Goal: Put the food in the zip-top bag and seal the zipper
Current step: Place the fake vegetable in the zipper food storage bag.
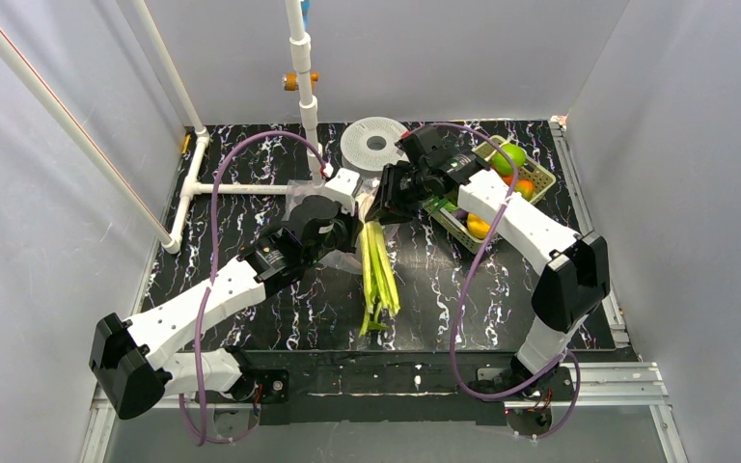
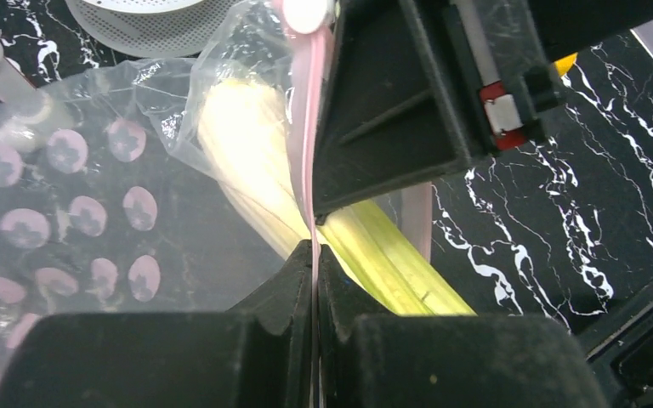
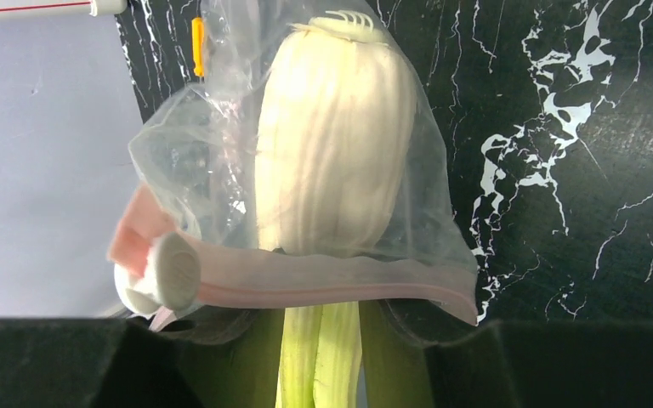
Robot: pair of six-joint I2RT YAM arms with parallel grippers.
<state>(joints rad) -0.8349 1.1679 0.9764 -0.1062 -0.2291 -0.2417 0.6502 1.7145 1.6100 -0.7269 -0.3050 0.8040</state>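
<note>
The long pale-green celery stalk (image 1: 378, 280) is held up above mid-table; its whitish base (image 3: 336, 153) is inside the mouth of the clear zip-top bag (image 2: 93, 212), which has a dotted print. My left gripper (image 2: 315, 255) is shut on the pink zipper strip (image 2: 306, 153) at the bag's mouth, just left of the stalk (image 2: 391, 263). My right gripper (image 3: 321, 340) is shut on the stalk just outside the mouth, under the zipper strip (image 3: 323, 280) and its white slider (image 3: 166, 272). The two grippers (image 1: 347, 214) (image 1: 381, 207) are side by side. The other food pieces are partly hidden in the basket.
A yellow-green lattice basket (image 1: 538, 178) at the back right holds a green apple (image 1: 511, 154), an orange ball (image 1: 524, 186) and a yellow piece (image 1: 479, 227). A white perforated disc (image 1: 374, 143) lies at the back. A white pipe frame (image 1: 203, 174) stands at the left.
</note>
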